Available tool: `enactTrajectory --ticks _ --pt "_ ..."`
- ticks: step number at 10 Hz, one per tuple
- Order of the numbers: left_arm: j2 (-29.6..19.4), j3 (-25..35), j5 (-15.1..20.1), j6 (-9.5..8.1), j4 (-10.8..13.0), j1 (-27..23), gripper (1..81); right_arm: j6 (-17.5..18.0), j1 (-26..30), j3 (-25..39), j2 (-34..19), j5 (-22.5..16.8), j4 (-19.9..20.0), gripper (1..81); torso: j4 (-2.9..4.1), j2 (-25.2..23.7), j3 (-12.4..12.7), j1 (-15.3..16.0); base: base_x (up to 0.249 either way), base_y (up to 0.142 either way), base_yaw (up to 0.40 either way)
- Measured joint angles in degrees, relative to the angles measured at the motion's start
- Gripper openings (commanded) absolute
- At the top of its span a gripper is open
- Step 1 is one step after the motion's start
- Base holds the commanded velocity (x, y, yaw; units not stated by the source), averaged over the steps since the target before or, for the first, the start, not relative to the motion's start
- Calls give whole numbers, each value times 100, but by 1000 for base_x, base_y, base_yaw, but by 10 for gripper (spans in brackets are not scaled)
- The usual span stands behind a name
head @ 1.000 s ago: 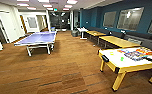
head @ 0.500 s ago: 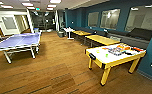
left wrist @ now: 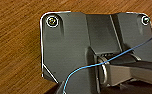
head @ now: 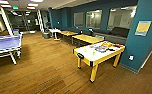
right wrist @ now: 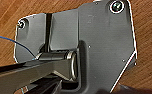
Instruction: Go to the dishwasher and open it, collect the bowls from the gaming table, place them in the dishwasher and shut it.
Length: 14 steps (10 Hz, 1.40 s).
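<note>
Grippers far from gaming table [head: 90, 57]

I could read no text anywhere: the yellow wall sign [head: 143, 27], the green ceiling sign [head: 15, 7] and the game boxes [head: 105, 46] were all too blurred.

Dark grey wrist plate [left wrist: 67, 45], corner screws [left wrist: 52, 21], seemingly blue cable [left wrist: 92, 66].

Head view high, forward-down; both wrist views close above wood floor [left wrist: 14, 50].
</note>
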Motion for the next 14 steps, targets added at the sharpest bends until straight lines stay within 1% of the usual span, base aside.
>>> enactTrajectory --ticks 5,6,14 --pt "0 0 0 0 0 0 811 0 24 -2 0 0 0 811 0 0 0 0 0 0 -374" --pt "0 0 -2 0 -2 -11 811 0 21 -2 1 -1 0 811 0 0 0 0 0 0 -128" --pt "2 20 -6 1 -2 11 811 0 32 0 1 -1 0 811 0 0 0 0 0 0 0"
